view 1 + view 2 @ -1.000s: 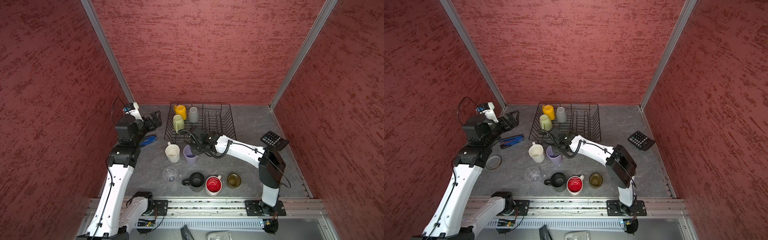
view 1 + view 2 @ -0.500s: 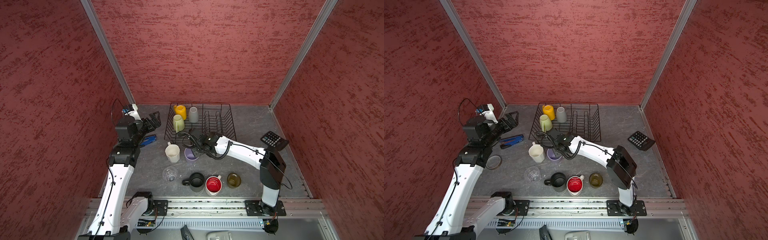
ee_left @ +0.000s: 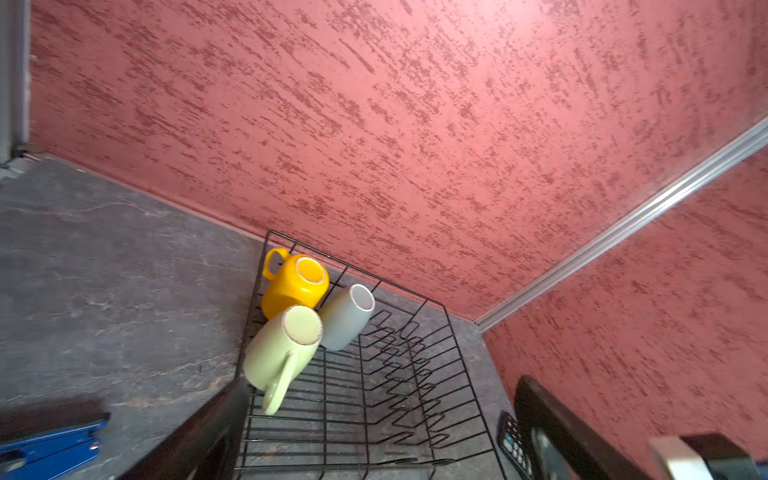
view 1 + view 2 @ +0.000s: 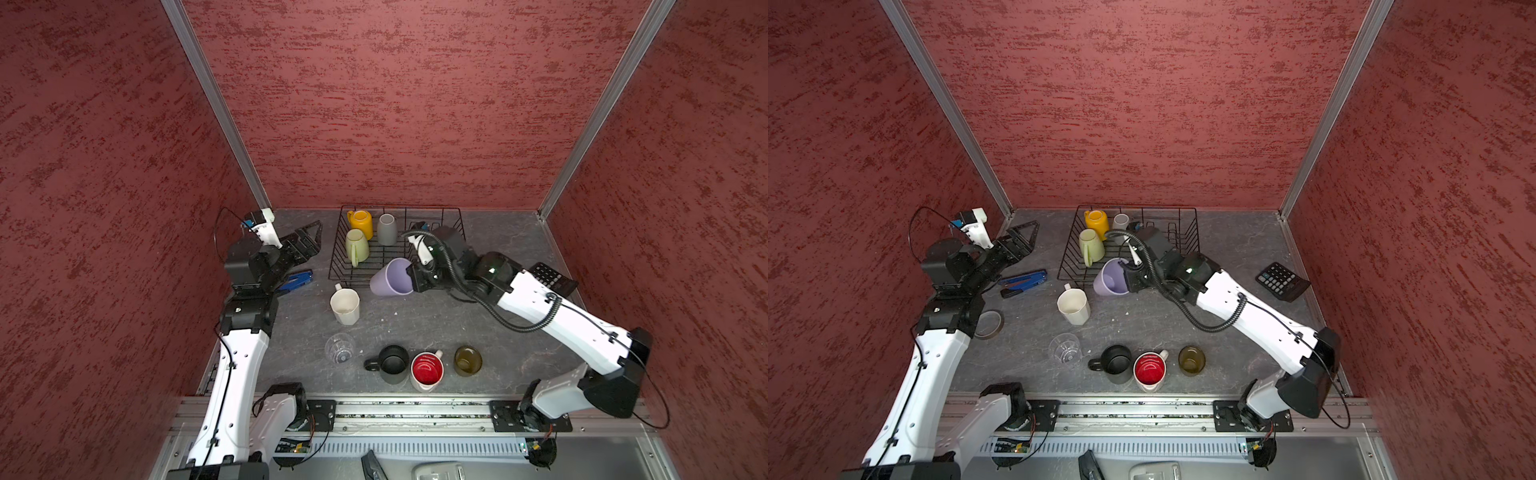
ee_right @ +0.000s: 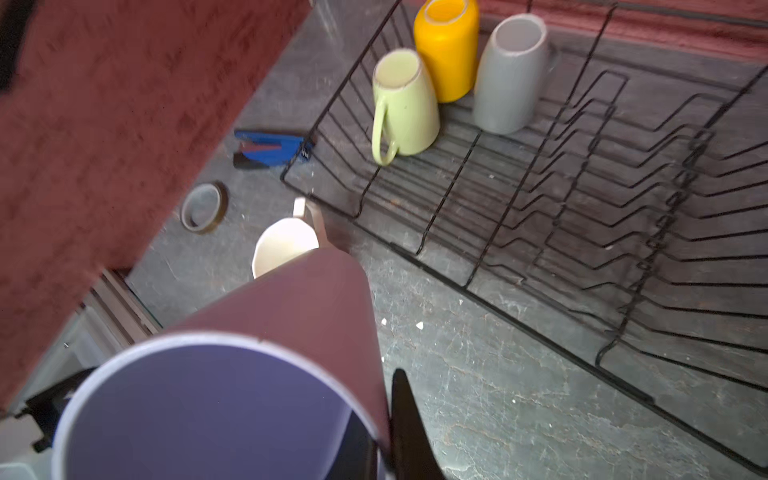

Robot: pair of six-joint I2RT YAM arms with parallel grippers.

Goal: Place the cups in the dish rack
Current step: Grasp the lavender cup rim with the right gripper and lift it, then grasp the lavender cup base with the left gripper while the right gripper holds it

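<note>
In transit: lilac tumbler (image 4: 386, 280) | my right gripper (image 4: 411, 275) pinches its rim, at dish rack (image 4: 390, 253) front wall | left gripper (image 4: 309, 237) agape, empty | next: I clear rack wall, invert.

In a corner of the black wire dish rack (image 3: 399, 365) on the grey desk (image 3: 104, 270), a yellow mug (image 3: 293, 286), a pale green mug (image 3: 282, 353) and a grey mug (image 3: 345, 318) stood upside down, close together.

Right wrist view: lilac tumbler (image 5: 216, 407) cropped at the edge, blocking most of the white faceted mug (image 5: 282, 245). In a top view the right arm (image 4: 536, 301) covers part of the calculator (image 4: 550, 276). Blue tool (image 3: 54, 444) blurred and cropped in left wrist view.
</note>
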